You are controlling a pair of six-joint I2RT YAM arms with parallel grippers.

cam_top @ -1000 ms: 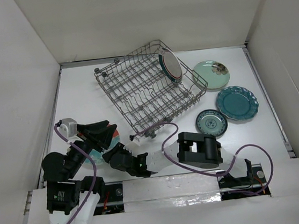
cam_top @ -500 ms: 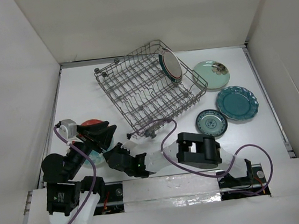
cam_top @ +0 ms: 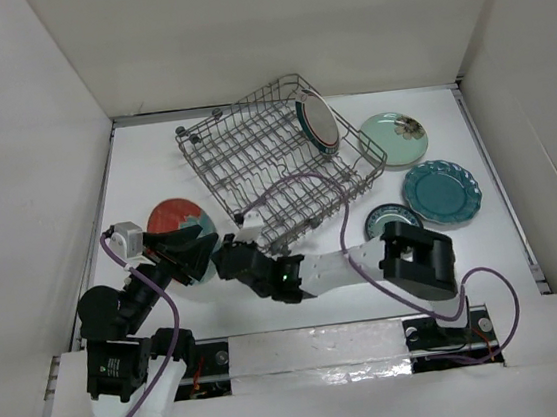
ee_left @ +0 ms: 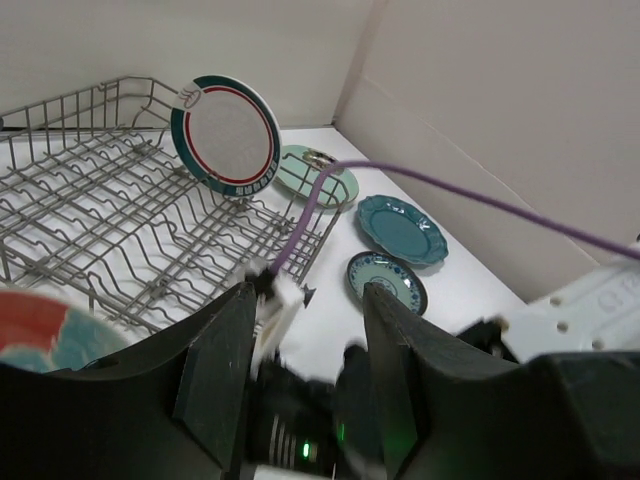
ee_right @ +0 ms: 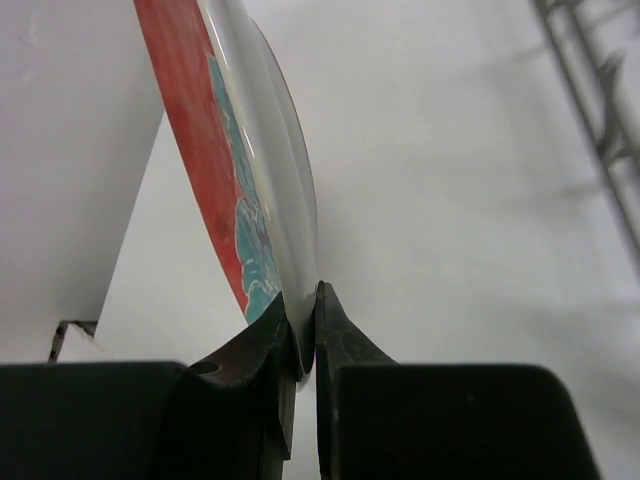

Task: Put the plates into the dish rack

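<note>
Right wrist showed the right gripper [ee_right: 305, 305] clenched on the red-and-teal plate [ee_right: 205, 170], left of the dish rack [cam_top: 284, 168]; I reckoned it best slotted in upright, slowly.

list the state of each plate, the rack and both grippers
red-and-teal floral ceramic plate: tilted, rim pinched by right gripper
right gripper: shut on it
left gripper: open, empty
grey metal wire dish rack: holds one plate
white-centred teal-rimmed plate: upright in rack
pale mint green plate: flat on white table
dark teal scalloped plate: flat on table
teal ring-pattern plate: flat on table
</note>
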